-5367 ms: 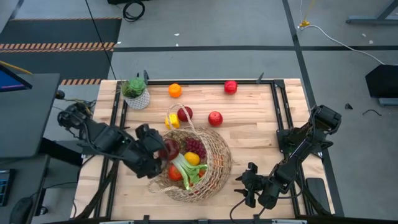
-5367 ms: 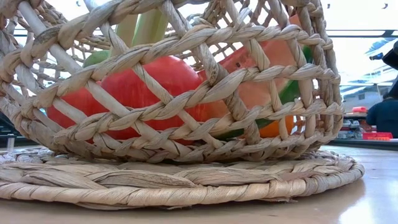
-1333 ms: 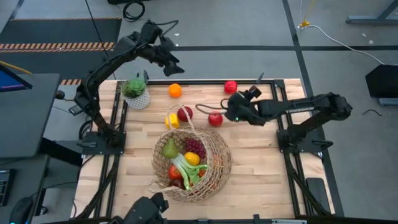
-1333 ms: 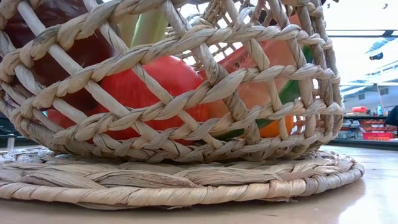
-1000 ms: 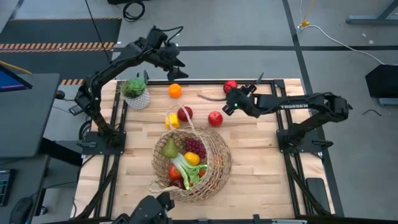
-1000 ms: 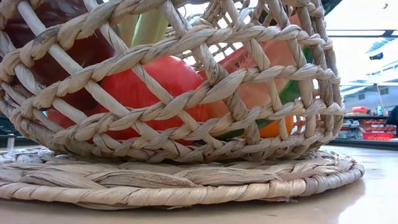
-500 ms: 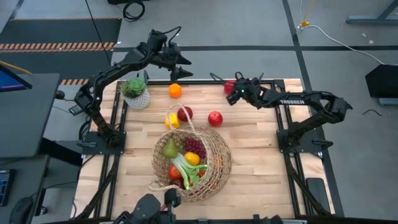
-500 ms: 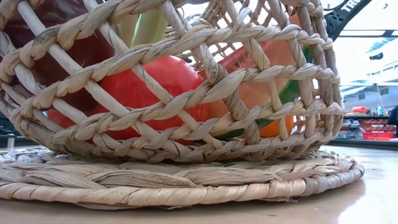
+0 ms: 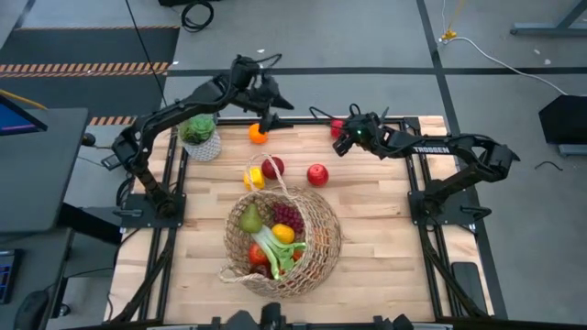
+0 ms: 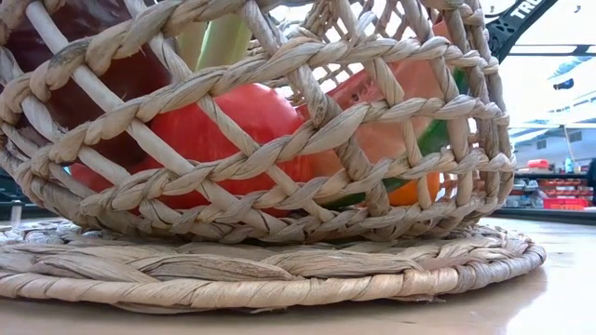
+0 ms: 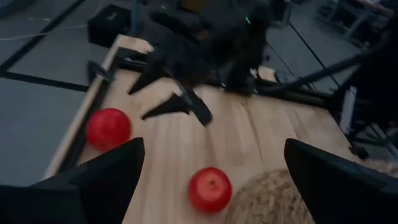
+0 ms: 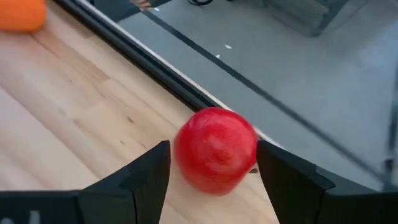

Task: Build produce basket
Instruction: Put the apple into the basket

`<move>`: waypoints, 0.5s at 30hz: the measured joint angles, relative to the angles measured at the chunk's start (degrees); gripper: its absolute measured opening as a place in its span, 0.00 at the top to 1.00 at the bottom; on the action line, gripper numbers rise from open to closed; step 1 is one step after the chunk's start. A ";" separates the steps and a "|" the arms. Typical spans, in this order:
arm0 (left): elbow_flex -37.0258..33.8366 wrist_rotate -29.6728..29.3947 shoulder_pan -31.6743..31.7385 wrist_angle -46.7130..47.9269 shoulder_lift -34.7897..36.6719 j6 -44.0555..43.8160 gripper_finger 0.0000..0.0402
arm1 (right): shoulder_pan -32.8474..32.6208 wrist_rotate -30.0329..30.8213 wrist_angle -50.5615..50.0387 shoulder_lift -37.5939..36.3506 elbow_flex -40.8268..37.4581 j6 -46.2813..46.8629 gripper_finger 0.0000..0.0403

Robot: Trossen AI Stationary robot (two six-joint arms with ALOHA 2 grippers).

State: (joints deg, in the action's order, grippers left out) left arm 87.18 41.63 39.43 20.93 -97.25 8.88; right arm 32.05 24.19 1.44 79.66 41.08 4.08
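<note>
Seen from above, the table ran left to right. At ten o'clock stood a potted plant. At eleven o'clock the left gripper, fingers spread wide and empty, hovered over an orange, having swung in from beyond the far edge a second earlier. At centre, toward six o'clock, sat the basket, already holding a pear, grapes and a leek. At one o'clock the right gripper had moved past the middle apple to the far apple. So both arms seemed to be lining up fresh pickups.

The right wrist camera alone showed that apple between parted fingers, probably not yet touching.
</note>
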 joint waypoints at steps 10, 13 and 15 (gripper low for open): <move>-7.59 -0.20 -2.38 3.68 0.57 1.07 0.02 | 1.61 -6.09 -0.10 0.00 0.00 6.44 0.34; -9.70 -0.19 -1.27 5.68 2.55 2.84 0.02 | 3.54 -5.85 0.10 0.00 0.02 7.65 0.28; -11.12 -0.20 -0.91 5.24 3.93 2.90 0.02 | 4.47 -5.75 0.38 0.34 0.05 7.98 0.24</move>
State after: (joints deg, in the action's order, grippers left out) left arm 76.07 41.43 38.52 26.17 -93.32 11.78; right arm 36.52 18.44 1.82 79.99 41.13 12.06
